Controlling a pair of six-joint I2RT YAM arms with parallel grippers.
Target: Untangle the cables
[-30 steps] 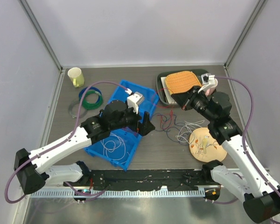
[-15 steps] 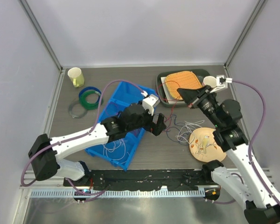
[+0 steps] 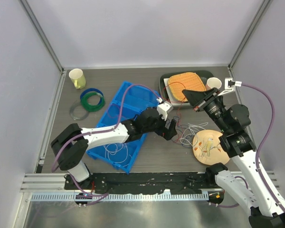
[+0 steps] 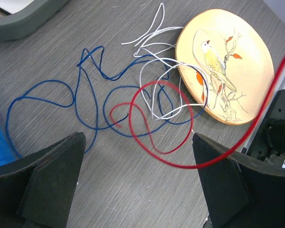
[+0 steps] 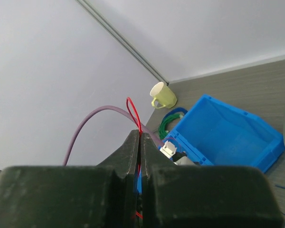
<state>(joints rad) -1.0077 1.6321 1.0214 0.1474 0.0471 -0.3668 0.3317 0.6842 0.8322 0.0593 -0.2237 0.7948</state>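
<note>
Cables (image 4: pixel 154 102) sprawl tangled beneath the wide-open left gripper (image 4: pixel 137 142); the right gripper (image 5: pixel 138 137) pinches one red strand (image 5: pixel 135 111).

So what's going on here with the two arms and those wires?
It's an untangling job. The right gripper is shut on the red cable and holds it up off the table. The left gripper hangs open over the blue cable and white cable, looped together with the red one beside the plate. Those three aren't separated yet.
</note>
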